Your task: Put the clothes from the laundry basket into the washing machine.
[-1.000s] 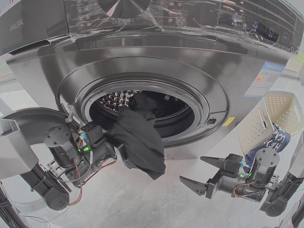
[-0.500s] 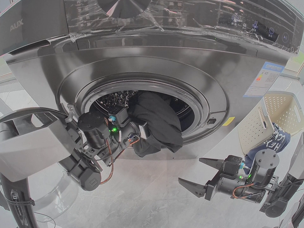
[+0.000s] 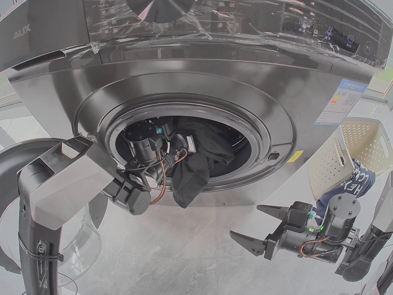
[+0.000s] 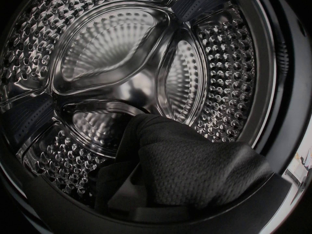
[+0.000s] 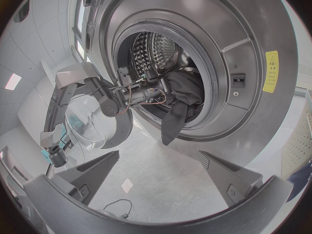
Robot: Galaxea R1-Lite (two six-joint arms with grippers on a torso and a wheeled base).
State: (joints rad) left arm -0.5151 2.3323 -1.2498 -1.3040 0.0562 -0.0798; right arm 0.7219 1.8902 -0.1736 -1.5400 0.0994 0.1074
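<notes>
Now, right gripper (image 3: 245, 220): nearest; hangs low over the floor (image 3: 176, 250) in front of the machine; fingers spread wide with nothing between them; probably parked there to stay out of the loading path and close to the next pick
laundry basket (image 3: 366, 142): cream and perforated, on the robot's right beside the washing machine (image 3: 286, 111); a blue garment (image 3: 357, 185) with white print lies over its rim next to the right arm, so there is more to load
door (image 5: 92, 127): swung wide open on the robot's left, glass bowl facing out; this leaves the mouth free for the left arm
black garment (image 3: 200, 162): bunched at the gripper just inside the mouth; one tail drapes out over the lower rim and hangs clear of the floor; only partly in
left gripper (image 3: 195, 143): reaches through the mouth; fingers buried in the cloth, judged clamped on it because the bundle hangs from them
drum (image 4: 107, 49): dimpled steel, back wall well beyond the bundle
step: carrying the garment in; my guess is it should be released deeper, so the tail follows
risk: the tail may catch on the rim or stay outside
</notes>
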